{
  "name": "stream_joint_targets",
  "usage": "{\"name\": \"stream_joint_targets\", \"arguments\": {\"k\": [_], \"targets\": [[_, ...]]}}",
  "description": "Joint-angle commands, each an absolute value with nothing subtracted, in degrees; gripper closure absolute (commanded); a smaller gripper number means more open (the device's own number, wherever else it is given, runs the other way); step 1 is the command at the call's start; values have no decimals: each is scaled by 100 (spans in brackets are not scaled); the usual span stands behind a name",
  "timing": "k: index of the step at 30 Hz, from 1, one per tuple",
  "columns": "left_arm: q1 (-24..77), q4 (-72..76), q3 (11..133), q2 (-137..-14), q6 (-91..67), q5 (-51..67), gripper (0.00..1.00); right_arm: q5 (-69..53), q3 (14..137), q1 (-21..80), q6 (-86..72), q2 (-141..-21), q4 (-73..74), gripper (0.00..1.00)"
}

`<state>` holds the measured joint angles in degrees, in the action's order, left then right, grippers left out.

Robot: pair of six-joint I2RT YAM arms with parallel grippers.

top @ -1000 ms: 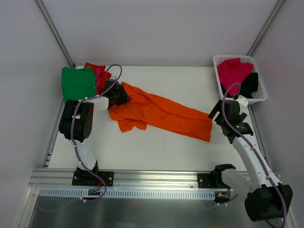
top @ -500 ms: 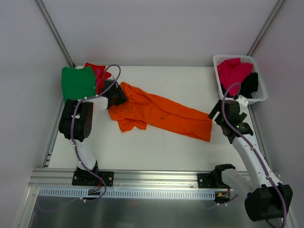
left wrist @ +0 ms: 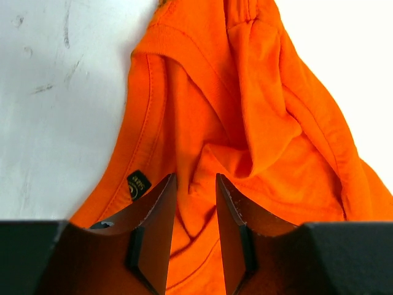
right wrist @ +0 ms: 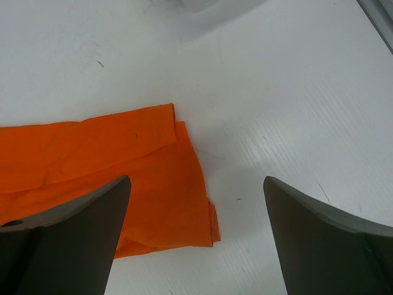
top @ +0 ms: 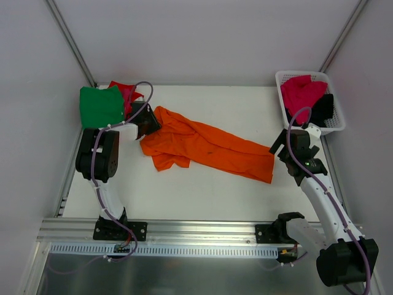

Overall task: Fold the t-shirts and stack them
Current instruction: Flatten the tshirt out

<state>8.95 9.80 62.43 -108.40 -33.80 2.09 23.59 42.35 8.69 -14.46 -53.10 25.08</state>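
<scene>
Two garments at most are judged stacked: a green t-shirt (top: pixel 100 106) is laid folded flat at the far left corner of the table (top: pixel 202 190), and a red t-shirt (top: pixel 126 91) is partly hidden behind it, so its fold cannot be verified. A magenta-pink t-shirt (top: pixel 302 91) and a black t-shirt (top: pixel 323 109) are left bundled in the white lattice basket (top: pixel 279 77).

The orange t-shirt (top: pixel 209 146) is spread unfolded and rumpled diagonally across the table; soft matte knit, stitched neckband and a small black label (left wrist: pixel 139 184) are noted. The left gripper (left wrist: pixel 194 184) is set at the collar end, jaws narrowly apart with a ridge of cloth between them; a firm pinch cannot be confirmed. The right gripper (right wrist: pixel 196 184) is held wide apart over the hem corner, grasping nothing.
</scene>
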Motion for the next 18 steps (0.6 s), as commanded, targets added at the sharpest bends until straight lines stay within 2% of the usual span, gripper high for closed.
{"name": "stream_joint_targets", "arguments": {"k": [1, 8, 18], "targets": [[853, 984, 6460, -11004, -3366, 246, 68, 2487, 4254, 844, -1389, -5221, 2426, 6], [852, 1143, 6504, -10934, -3340, 554, 70, 2514, 4280, 844, -1371, -5247, 2435, 6], [949, 703, 6065, -9635, -3296, 212, 73, 2549, 4333, 844, -1336, -5326, 2435, 6]]}}
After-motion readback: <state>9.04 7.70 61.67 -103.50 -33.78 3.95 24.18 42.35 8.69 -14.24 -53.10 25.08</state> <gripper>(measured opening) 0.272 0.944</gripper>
